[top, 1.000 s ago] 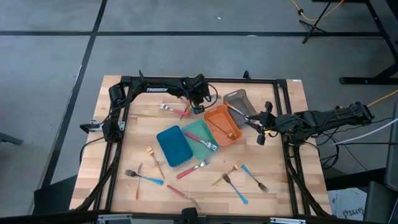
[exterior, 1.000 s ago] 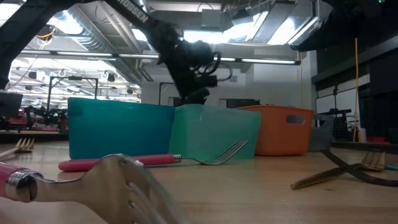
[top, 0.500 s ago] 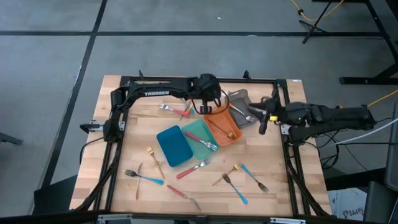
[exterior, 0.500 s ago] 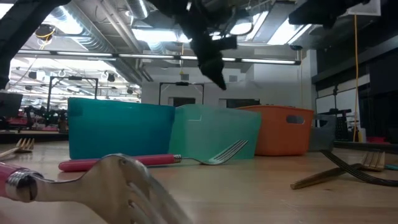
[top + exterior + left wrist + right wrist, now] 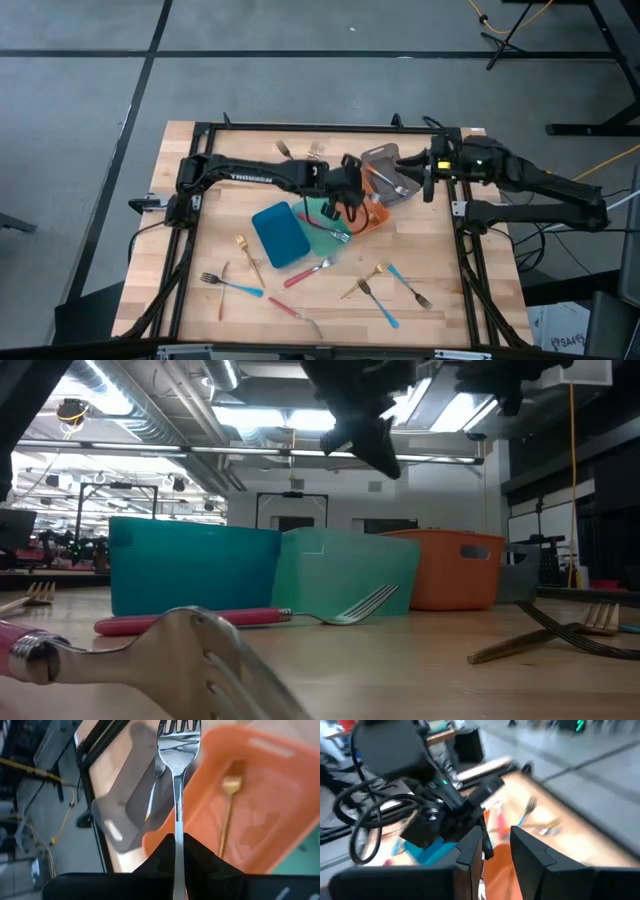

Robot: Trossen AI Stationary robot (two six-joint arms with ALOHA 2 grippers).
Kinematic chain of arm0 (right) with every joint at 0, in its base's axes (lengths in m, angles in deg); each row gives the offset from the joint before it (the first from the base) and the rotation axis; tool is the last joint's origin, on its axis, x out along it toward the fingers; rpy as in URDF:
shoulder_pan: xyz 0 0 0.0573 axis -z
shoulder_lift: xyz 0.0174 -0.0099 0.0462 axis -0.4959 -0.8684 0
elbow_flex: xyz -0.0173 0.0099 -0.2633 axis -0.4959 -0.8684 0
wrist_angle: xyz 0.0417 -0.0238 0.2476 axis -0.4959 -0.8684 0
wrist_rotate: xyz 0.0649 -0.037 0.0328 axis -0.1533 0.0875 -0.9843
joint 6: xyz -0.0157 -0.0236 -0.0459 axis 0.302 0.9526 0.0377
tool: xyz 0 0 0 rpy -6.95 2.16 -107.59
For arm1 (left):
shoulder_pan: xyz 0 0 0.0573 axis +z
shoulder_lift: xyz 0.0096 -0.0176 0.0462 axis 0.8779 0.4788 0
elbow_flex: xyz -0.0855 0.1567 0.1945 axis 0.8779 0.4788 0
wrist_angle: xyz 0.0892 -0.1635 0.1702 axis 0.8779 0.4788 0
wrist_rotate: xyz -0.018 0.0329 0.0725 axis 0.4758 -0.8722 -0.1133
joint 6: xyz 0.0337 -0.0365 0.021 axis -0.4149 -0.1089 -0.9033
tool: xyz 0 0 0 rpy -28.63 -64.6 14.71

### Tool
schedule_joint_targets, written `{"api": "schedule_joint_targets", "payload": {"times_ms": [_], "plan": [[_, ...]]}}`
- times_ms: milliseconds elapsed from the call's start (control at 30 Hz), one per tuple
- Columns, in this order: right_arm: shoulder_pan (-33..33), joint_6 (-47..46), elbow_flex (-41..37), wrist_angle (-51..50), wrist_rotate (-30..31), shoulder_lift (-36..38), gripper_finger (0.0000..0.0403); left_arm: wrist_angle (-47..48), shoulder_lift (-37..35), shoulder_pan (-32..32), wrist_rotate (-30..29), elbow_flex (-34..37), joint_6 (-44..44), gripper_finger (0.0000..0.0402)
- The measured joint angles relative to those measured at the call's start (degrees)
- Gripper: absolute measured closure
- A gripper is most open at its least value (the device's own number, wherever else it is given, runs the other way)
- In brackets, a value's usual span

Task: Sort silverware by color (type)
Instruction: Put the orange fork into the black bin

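My left gripper hangs above the orange tray, shut on a plain silver fork. The fork's tines point toward the grey tray. A gold-handled utensil lies in the orange tray, and a silver utensil lies in the grey tray. My right gripper hovers at the grey tray's right side, open and holding nothing. More forks with blue, red and gold handles lie flat on the near half of the table. My left gripper pinches the silver fork by its handle between the two fingers, which lie along the fork. Head and tines stick out past the fingertips. The fork is lifted clear, over the orange tray's rim and the grey tray.
The blue tray and teal tray sit mid-table beside the orange one; a red-handled fork lies across the teal tray. Two forks lie near the far edge. A dark frame runs round the table.
My left gripper has carried the silver fork from beyond the orange tray's far-left corner toward the right and near edges, to a spot over that tray, and has risen. My right gripper has drawn back from the grey tray toward the far edge.
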Motion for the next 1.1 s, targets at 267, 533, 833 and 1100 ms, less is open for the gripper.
{"api": "schedule_joint_targets", "payload": {"times_ms": [267,533,833,1100], "plan": [[4.4,-1.8,0.0,-1.3,-18.6,-9.1,0.0308,-0.2,0.0,-4.4,0.0,0.0,-2.6,0.0392],[4.2,-1.7,0.0,-1.2,-26.7,-19.2,0.0308,-0.2,0.0,-5.9,0.0,0.0,-2.6,0.0392],[4.2,-0.9,0.0,-0.4,-32.5,-24.9,0.0308,-0.1,0.0,-5.9,-0.1,0.0,-2.5,0.0392],[4.2,0.6,0.0,0.3,-34.3,-25.5,0.0308,-0.3,0.0,-5.9,-0.1,0.0,-2.5,0.0392]]}}
